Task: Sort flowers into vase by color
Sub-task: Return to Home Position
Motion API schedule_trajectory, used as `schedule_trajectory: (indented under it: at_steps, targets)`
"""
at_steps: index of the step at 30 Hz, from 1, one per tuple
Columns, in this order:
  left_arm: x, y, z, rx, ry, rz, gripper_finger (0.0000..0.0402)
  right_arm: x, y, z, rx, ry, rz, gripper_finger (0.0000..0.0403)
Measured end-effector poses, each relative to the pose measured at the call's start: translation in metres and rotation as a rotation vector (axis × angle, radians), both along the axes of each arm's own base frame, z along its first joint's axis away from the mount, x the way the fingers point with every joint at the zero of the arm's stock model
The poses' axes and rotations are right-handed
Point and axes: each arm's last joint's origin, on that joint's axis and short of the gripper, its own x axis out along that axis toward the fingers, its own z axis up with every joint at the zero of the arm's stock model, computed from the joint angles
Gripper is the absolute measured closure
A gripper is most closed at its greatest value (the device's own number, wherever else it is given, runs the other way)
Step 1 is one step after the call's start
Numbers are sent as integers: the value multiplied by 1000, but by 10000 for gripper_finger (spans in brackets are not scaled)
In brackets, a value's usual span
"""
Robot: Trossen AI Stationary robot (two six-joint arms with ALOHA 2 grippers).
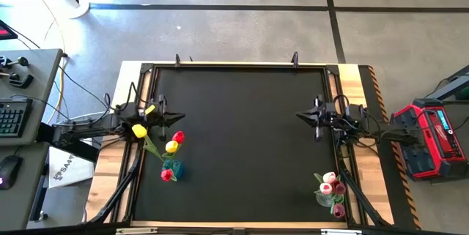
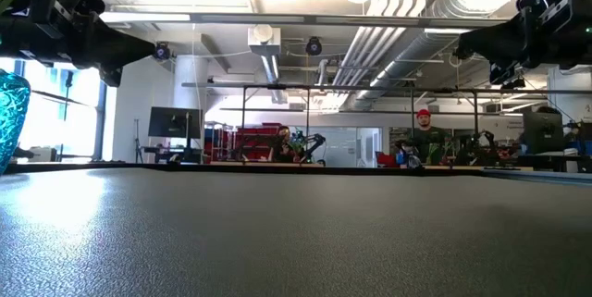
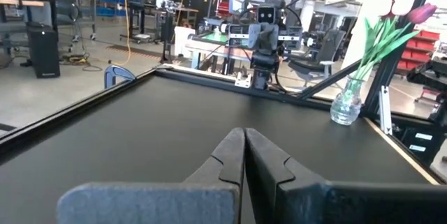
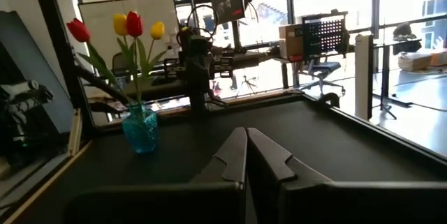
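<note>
Well, you're looking at a sort that appears finished — the red and yellow tulips (image 4: 133,25) are standing together in the blue vase (image 4: 142,132) just beside the left gripper (image 3: 244,132), and the pink tulips (image 3: 412,11) are standing in the clear glass vase (image 3: 345,107) over on the side of the right gripper (image 4: 246,132). No loose flower is showing on the black mat (image 1: 242,154) in any view. Both grippers are hovering above the mat, facing each other well apart, each with its fingers pressed together and holding nothing — so, as I'm judging it, only homing them is remaining. In the low view the blue vase is being cut off at the edge, and you're not getting a sure count of the pink heads from above
</note>
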Motion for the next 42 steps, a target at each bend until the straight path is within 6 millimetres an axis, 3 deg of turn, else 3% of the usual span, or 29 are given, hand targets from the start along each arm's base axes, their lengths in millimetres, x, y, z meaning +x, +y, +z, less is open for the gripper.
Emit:
schedule_trajectory:
  at_steps: [20, 28, 42]
  targets:
    - [-2, 4, 1, 35, -11, 44, 402, -1, -4, 2, 3, -19, -30, 403]
    - [-1, 1, 3, 13, -29, -68, 401, -1, -3, 3, -2, -30, 0, 403]
    - [-2, 1, 7, 36, -68, -78, 402, 0, -1, -2, 45, 14, 83, 403]
